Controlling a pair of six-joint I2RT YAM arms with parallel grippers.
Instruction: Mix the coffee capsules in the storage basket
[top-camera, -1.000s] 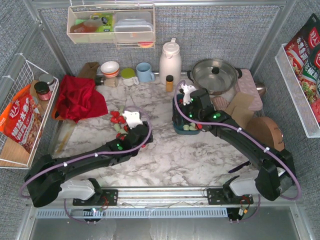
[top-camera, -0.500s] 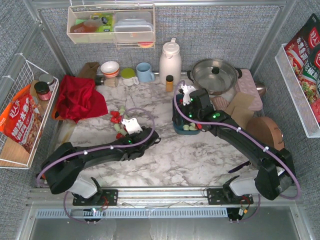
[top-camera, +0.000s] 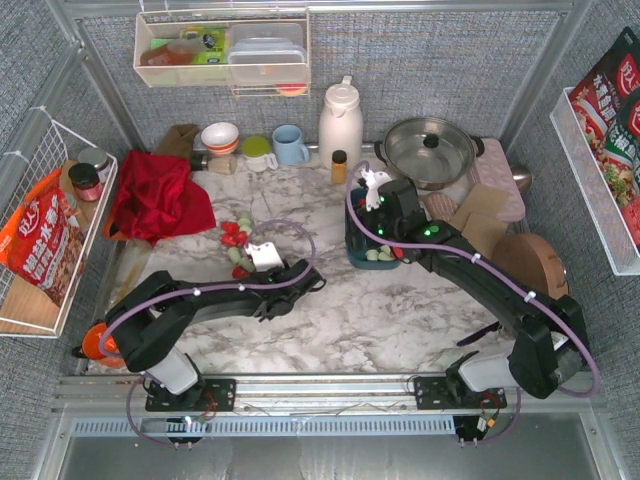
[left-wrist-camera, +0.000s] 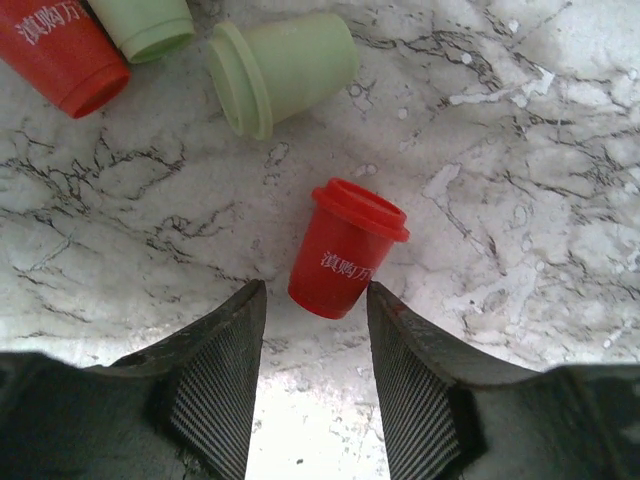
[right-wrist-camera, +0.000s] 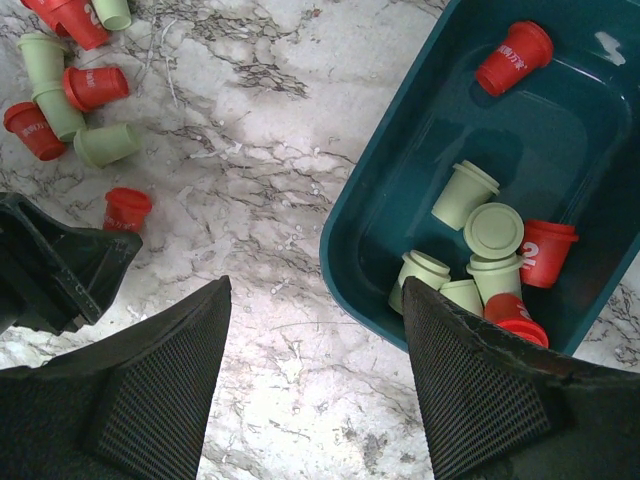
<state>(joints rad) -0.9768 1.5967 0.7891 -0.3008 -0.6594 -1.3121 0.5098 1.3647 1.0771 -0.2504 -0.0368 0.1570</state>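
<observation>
Evidently the job is only partly done. The small dark teal plastic storage basket (right-wrist-camera: 345, 225) sits right of centre on the white-and-grey marbled tabletop (left-wrist-camera: 520, 200). It holds a handful of the thumb-sized red and mint-green cup-shaped coffee capsules (right-wrist-camera: 465, 195). A loose cluster of them (top-camera: 232, 229) lies well apart from it, left of centre. The left gripper (left-wrist-camera: 313, 290) is low over the near edge of that cluster. Its jaws are spread and straddle the narrow end of one red capsule (left-wrist-camera: 348, 250), with a sliver of gap on the left side and no squeeze visible. That capsule seems to lie on its side, wide rim pointing away; a mint-green capsule (left-wrist-camera: 285, 70) lies on its side just beyond it. The right gripper (right-wrist-camera: 315, 290) hovers beside the basket's left wall, jaws wide apart and holding nothing. These capsules look very light, stiff and thin-walled. Their smooth tapered sides would probably let one squirt forward out of a pinch or roll off at a nudge. The safer hold is likely further along the body, just under the flared rim, where the lip can catch on the pads. A gentle squeeze should be enough, since hard pressure might dent the shell.
</observation>
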